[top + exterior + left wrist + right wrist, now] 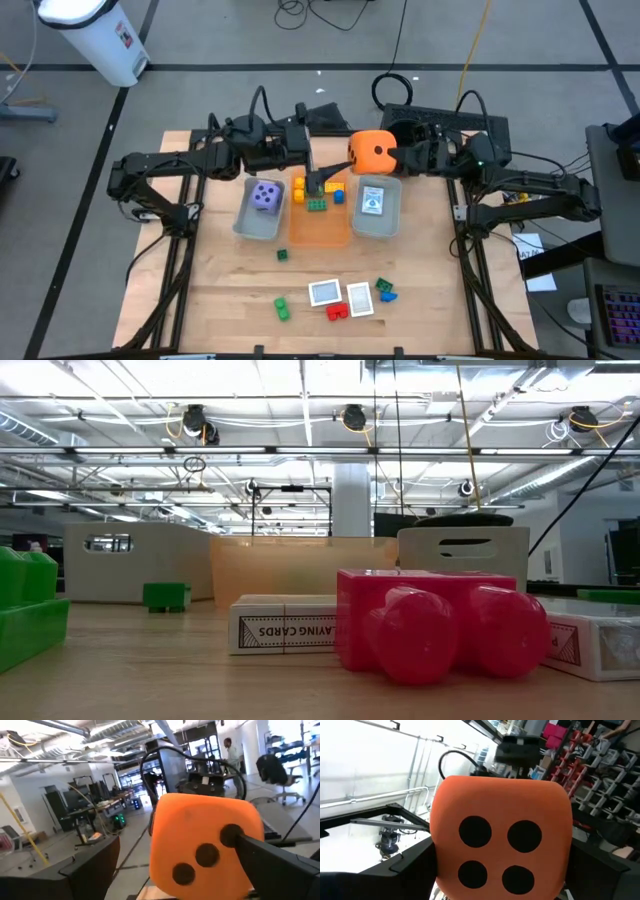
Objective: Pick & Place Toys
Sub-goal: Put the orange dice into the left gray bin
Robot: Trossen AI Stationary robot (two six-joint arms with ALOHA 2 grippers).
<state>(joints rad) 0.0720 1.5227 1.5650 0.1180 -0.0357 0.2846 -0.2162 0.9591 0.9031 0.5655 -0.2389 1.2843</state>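
Note:
An orange die with black dots [374, 152] hangs in the air over the table's far side, above the trays. My right gripper [393, 156] comes from the right and is shut on it. My left gripper [345, 166] comes from the left, roughly level and open wide, with the die [200, 845] just beyond its fingertips. A purple die [265, 197] lies in the left grey tray [247, 222]. Yellow, green and blue bricks [316, 195] lie in the orange tray [320, 232]. Cards [325, 292] and several bricks, one of them red [337, 310], lie near the front edge. My right gripper pinches the orange die by two opposite sides [440, 860] between its two fingers, coming roughly level from the table's right. The die is lifted clear, its four-dot face [497, 852] toward the wrist. My left gripper has one fingertip [245, 842] before the three-dot face; whether it touches I cannot tell.
The right grey tray [392, 222] holds a card [372, 200]. A small green brick [283, 255] lies alone at mid-table. In the low view a red brick [430, 622] and a card box [285, 625] stand close in front. Bare wood lies left and right of the front toys.

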